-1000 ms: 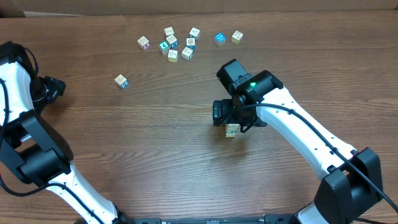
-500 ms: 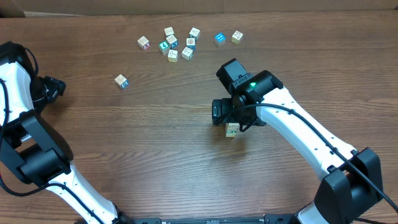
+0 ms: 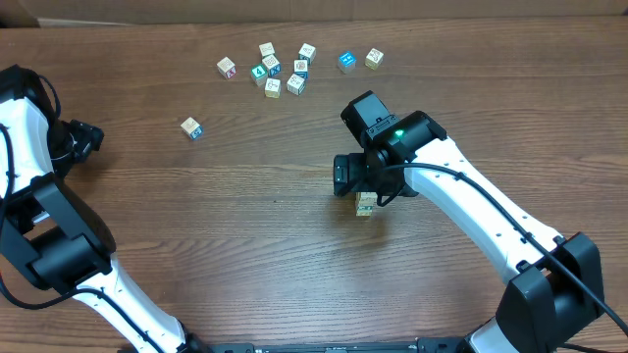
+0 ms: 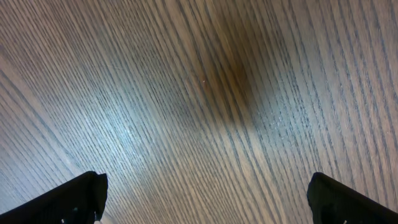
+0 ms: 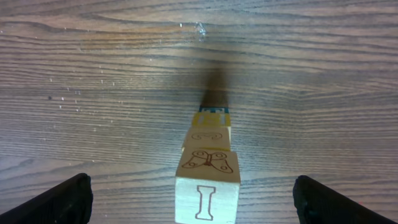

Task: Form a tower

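Note:
The tower (image 5: 208, 168) is a narrow stack of pale wooden cubes in the middle of the table. Its top cube shows a letter I on top and a butterfly drawing on the side. From overhead the tower (image 3: 365, 204) peeks out just below my right gripper (image 3: 365, 186). That right gripper (image 5: 193, 202) hangs over the stack, open wide, with its fingers well apart from the cube on both sides. At the far left, my left gripper (image 4: 205, 199) is open over bare wood, nothing between its fingers (image 4: 71, 199).
Several loose picture cubes (image 3: 280, 69) lie scattered at the back of the table. Two more cubes (image 3: 359, 59) sit to their right and a single cube (image 3: 190, 126) lies further left. A cardboard edge (image 3: 294, 10) runs along the back.

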Controlling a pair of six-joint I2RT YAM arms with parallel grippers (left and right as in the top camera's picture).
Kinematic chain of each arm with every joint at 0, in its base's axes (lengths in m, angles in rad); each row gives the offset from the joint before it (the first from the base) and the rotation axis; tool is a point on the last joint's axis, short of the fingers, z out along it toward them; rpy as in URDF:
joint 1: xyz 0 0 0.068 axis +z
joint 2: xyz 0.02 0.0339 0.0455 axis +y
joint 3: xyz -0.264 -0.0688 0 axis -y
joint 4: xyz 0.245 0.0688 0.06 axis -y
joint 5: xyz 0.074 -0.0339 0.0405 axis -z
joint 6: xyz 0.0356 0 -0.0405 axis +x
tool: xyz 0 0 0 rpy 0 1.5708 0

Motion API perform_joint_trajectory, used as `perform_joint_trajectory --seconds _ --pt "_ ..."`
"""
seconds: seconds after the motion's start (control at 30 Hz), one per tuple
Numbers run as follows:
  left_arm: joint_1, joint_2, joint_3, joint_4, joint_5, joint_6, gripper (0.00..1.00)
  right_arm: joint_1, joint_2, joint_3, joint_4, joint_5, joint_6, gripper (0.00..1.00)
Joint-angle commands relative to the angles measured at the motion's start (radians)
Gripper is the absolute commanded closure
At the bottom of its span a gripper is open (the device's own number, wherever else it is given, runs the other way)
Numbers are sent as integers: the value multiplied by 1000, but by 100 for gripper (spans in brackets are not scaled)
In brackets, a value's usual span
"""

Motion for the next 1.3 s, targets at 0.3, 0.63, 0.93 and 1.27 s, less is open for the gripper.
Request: perform_joint_trajectory --seconds 0.3,0.63,0.93,1.27 --pt "-13 7 15 0 -9 19 0 -43 -8 -5 67 89 0 0" --pt "-13 7 15 0 -9 19 0 -253 -8 -5 125 121 -1 0" --pt "-13 7 15 0 -9 19 0 -404 -8 -5 121 174 0 0" --pt "-13 7 15 0 -9 19 1 -416 -8 -5 120 174 0 0"
